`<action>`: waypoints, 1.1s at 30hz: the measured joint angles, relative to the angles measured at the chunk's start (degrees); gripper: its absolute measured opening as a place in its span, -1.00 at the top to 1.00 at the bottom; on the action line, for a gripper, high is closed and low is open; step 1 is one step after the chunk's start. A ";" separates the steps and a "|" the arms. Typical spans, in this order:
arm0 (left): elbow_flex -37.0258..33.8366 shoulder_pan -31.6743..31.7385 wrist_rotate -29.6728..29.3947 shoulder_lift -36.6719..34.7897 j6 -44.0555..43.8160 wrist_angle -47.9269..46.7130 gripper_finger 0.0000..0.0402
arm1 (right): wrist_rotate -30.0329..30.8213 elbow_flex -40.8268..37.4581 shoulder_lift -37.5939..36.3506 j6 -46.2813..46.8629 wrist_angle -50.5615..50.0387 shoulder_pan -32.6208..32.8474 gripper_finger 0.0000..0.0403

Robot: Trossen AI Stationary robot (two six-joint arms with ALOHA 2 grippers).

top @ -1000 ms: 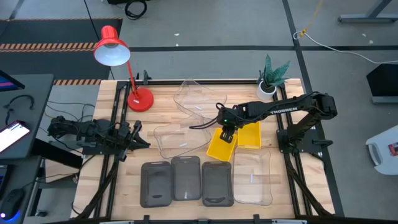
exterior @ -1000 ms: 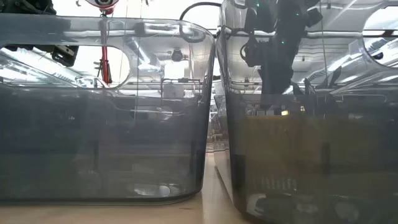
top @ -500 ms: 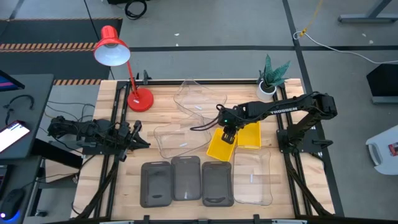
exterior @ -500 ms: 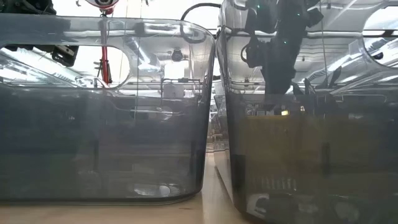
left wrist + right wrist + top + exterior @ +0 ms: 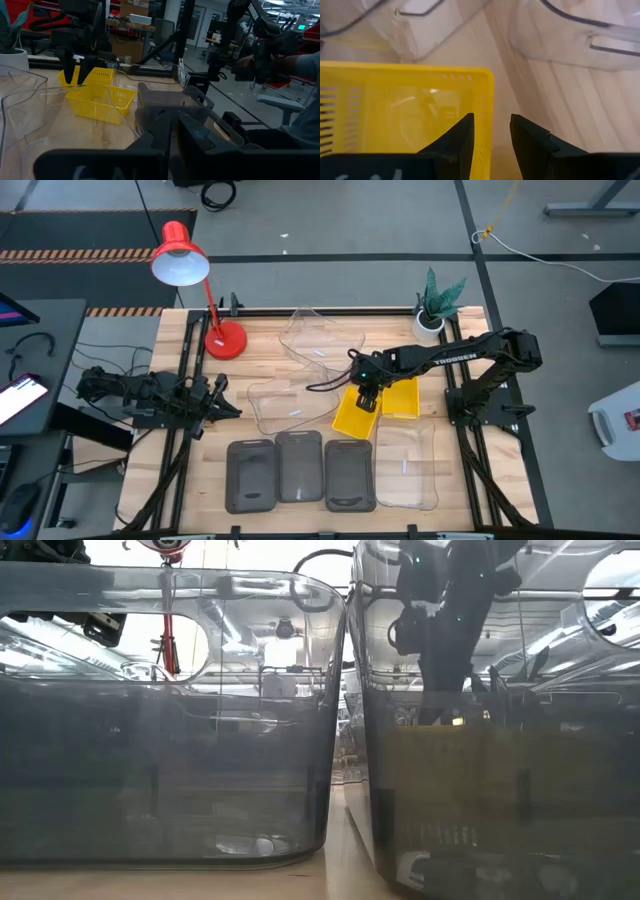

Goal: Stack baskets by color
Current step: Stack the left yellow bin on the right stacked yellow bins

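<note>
1. Toward the right half of the desk, the right gripper hangs over the far rim of the tilted yellow basket, its claw apart with one finger on each side of that rim's corner, as the right wrist view shows, and not yet pinched on it.
2. Compared with a second ago, that gripper has dipped slightly and, in the low view, the arm has leaned over a little; the yellow basket itself has not shifted.
3. My reading is that the arm is lining up on the rim for a grasp, so the yellow stack is not yet made.
4. A second yellow basket lies just beside the tilted one, nearer the right edge, and the two touch or overlap there.
5. Three dark grey baskets sit side by side along the near edge, unstacked and unchanged.
6. Clear baskets are spread about: one at the near right corner, one mid-desk, one toward the far edge; none has moved.
7. The left gripper waits at the left edge, its claw together and holding nothing, exactly as earlier.
8. The red desk lamp and the potted plant stand along the far edge, untouched.
</note>
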 joint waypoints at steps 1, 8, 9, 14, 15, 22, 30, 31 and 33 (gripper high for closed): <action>-0.01 -0.01 0.00 -0.01 -0.02 -0.01 0.84 | -0.76 -0.46 0.00 0.00 0.84 -0.24 0.34; -0.01 -0.01 0.01 0.00 -0.01 -0.01 0.85 | -1.66 -2.94 0.00 -0.18 2.63 -0.70 0.34; -0.01 -0.01 0.00 -0.01 -0.03 -0.01 0.84 | -1.74 -3.36 0.00 -0.22 3.51 -0.72 0.34; 0.00 -0.02 0.02 0.00 -0.01 -0.02 0.82 | -3.42 -5.59 0.00 -1.13 6.84 -0.74 0.34; 0.00 -0.02 0.00 0.00 -0.01 0.00 0.82 | -3.12 -5.87 0.00 -1.25 6.91 -0.88 0.34; 0.00 0.00 0.00 -0.02 -0.01 0.00 0.87 | -2.96 -7.36 0.00 -1.61 7.97 -1.36 0.48; 0.00 -0.02 0.01 -0.02 0.00 0.00 0.84 | -4.76 -7.46 0.00 -0.20 7.87 -1.36 0.88; -0.01 -0.02 0.00 -0.02 -0.02 -0.01 0.83 | -4.86 -7.46 0.00 -0.08 7.82 -1.36 0.91; 0.00 -0.02 0.02 0.00 0.01 0.00 0.82 | -4.89 -7.46 0.00 0.07 7.84 -1.36 0.93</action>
